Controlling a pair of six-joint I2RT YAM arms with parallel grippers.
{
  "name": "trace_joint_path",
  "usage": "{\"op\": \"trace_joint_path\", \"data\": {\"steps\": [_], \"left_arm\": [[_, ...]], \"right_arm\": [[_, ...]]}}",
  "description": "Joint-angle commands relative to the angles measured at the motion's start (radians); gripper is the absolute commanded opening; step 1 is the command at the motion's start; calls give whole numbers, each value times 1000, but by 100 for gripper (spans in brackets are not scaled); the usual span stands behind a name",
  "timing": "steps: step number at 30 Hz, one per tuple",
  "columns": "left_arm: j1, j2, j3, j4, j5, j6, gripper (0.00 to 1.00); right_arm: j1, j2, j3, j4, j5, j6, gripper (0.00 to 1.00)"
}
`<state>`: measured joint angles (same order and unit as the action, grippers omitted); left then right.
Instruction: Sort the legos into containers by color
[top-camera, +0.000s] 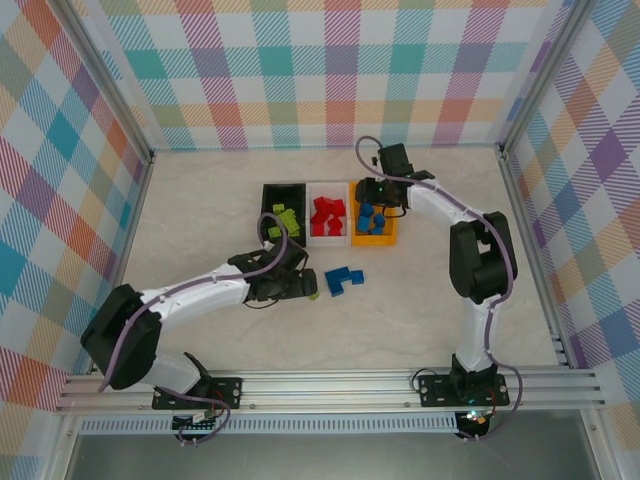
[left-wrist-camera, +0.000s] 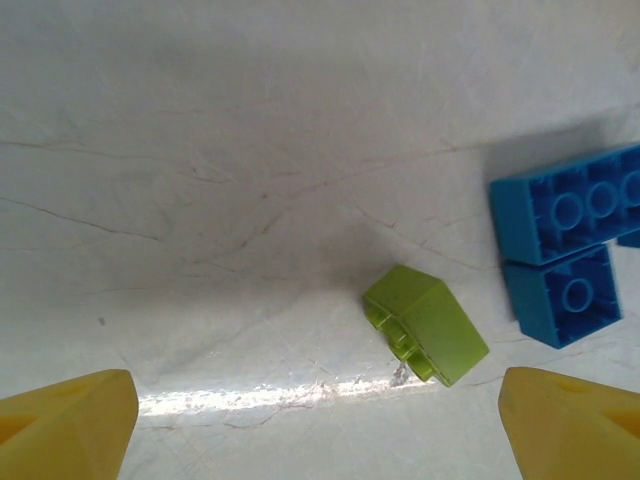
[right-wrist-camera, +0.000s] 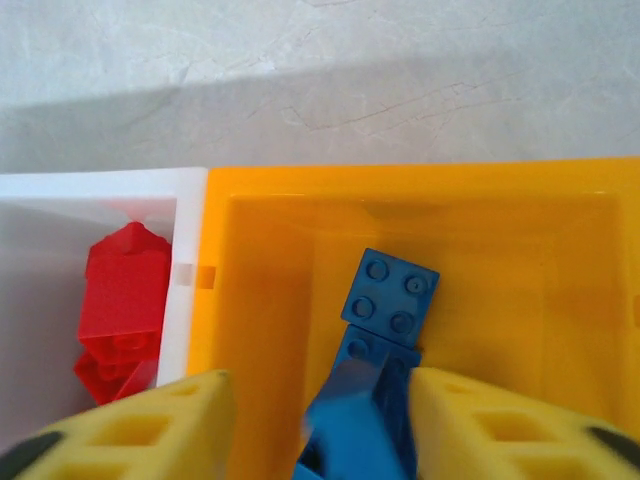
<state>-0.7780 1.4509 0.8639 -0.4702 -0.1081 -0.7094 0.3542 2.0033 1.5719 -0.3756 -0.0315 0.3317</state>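
My left gripper is open low over the table, and a lime green lego lies tilted between its yellow fingertips, nearer the right one. Blue legos lie just beyond, seen from above as a blue cluster. My right gripper hangs over the orange container with its jaws apart. A blurred blue lego sits between them, clear of the left finger and close against the right one. Another blue lego lies on the bin floor. The white container holds red legos; the black container holds lime ones.
The three bins stand side by side at the table's middle back, black, white, orange from left to right. Checkered walls enclose the table on three sides. Bare tabletop lies to the left and right of the bins and in front of the loose legos.
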Motion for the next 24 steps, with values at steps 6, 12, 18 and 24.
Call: {"op": "trace_joint_path", "data": {"steps": [6, 12, 18, 24], "left_arm": [[-45, 117, 65, 51, 33, 18, 83], [-56, 219, 114, 56, 31, 28, 80], [-57, 294, 162, 58, 30, 38, 64], [-68, 279, 153, 55, 35, 30, 39]], "right_arm": [[15, -193, -85, 35, -54, 4, 62], [53, -388, -331, 115, -36, -2, 62], [72, -551, -545, 161, -36, 25, 62], [102, -669, -708, 150, -57, 49, 62]]}}
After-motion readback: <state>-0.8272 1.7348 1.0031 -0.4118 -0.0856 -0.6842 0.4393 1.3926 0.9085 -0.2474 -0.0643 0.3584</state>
